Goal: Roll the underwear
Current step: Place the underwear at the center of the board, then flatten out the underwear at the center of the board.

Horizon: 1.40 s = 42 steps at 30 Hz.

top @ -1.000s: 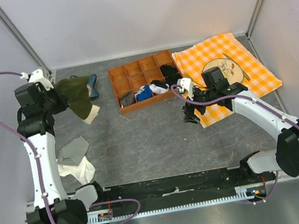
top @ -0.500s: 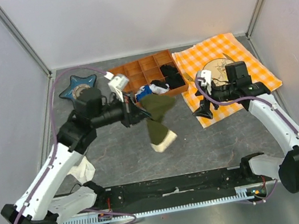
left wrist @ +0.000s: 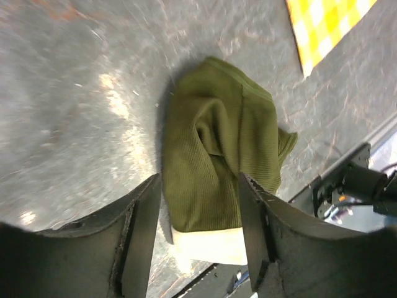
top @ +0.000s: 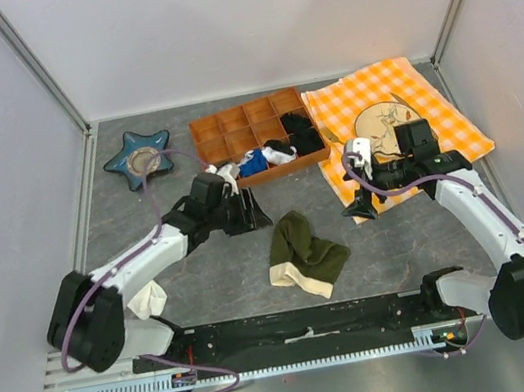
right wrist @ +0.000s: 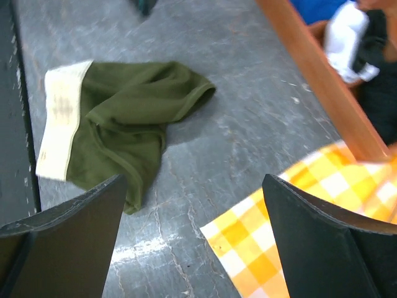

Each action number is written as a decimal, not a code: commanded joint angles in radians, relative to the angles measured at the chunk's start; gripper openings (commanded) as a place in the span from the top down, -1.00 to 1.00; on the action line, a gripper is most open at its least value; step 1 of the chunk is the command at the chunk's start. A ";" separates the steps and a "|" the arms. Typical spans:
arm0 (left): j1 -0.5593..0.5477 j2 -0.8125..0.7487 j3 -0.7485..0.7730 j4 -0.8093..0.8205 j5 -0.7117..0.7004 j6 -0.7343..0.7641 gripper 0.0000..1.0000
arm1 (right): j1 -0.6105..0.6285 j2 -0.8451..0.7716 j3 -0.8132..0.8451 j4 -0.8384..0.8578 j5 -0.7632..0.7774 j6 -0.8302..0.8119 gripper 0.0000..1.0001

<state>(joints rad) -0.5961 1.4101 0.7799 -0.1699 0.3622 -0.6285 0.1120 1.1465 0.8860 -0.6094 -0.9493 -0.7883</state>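
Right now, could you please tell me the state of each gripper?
Left gripper: open, holding nothing.
Right gripper: open, holding nothing.

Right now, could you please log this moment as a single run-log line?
stage: roll not started | underwear: crumpled flat on table | left gripper: open, empty | right gripper: open, empty

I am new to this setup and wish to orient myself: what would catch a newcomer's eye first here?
The olive-green underwear lies crumpled in the middle of the grey table, its cream waistband toward the near edge. Next come the orange checked cloth at the far right and the brown tray of small garments beside it.
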 commanded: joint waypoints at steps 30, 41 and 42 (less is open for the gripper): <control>0.002 -0.712 -0.370 -0.115 -0.187 -0.050 -0.28 | 0.884 0.223 -0.216 0.096 0.488 -0.218 -0.14; -0.074 -0.700 -0.383 -0.054 -0.115 -0.022 -0.21 | 0.683 0.174 -0.111 0.036 0.249 -0.083 1.00; -0.088 -0.685 -0.384 -0.039 -0.105 -0.020 -0.18 | 0.623 0.150 -0.093 0.037 0.215 -0.047 1.00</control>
<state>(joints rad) -0.6384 0.7071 0.4004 -0.2913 0.2070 -0.6579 0.8635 1.3640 0.7120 -0.5579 -0.5411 -0.9272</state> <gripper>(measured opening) 0.610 0.016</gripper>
